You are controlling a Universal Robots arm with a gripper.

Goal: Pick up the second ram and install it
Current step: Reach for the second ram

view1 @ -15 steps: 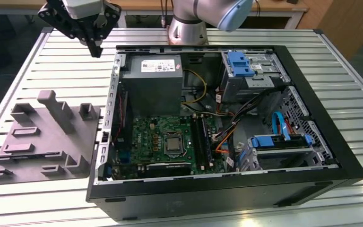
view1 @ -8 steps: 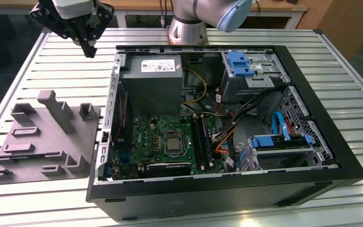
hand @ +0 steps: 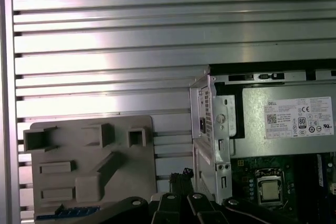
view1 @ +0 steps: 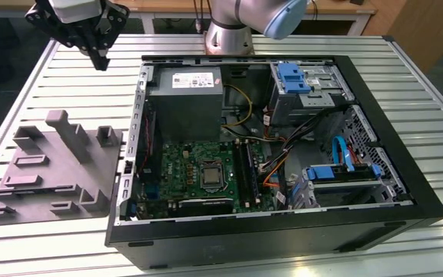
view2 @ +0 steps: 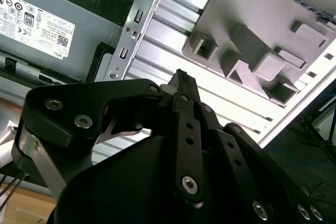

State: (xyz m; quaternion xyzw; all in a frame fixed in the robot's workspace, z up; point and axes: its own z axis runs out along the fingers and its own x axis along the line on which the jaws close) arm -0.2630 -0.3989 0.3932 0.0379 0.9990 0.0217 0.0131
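Note:
My gripper (view1: 101, 63) hangs above the slatted table at the exterior view's far left, beyond the grey holder tray (view1: 52, 167) and beside the open computer case (view1: 267, 144). Its black fingers (view2: 181, 80) meet at the tips, shut with nothing between them. In the first wrist view a blue-green strip, the second ram (hand: 68, 212), lies across the tray at the picture's bottom edge, partly cut off by the gripper (hand: 181, 174). The green motherboard (view1: 206, 170), with its long black slot rails (view1: 246, 167), lies inside the case.
In the case a grey power supply (view1: 187, 95) sits at the far side, with drive bays with blue clips (view1: 295, 78) and loose cables (view1: 283, 156) to the exterior view's right. The arm's base (view1: 229, 34) stands behind the case. Bare slatted table (hand: 105, 51) surrounds the tray.

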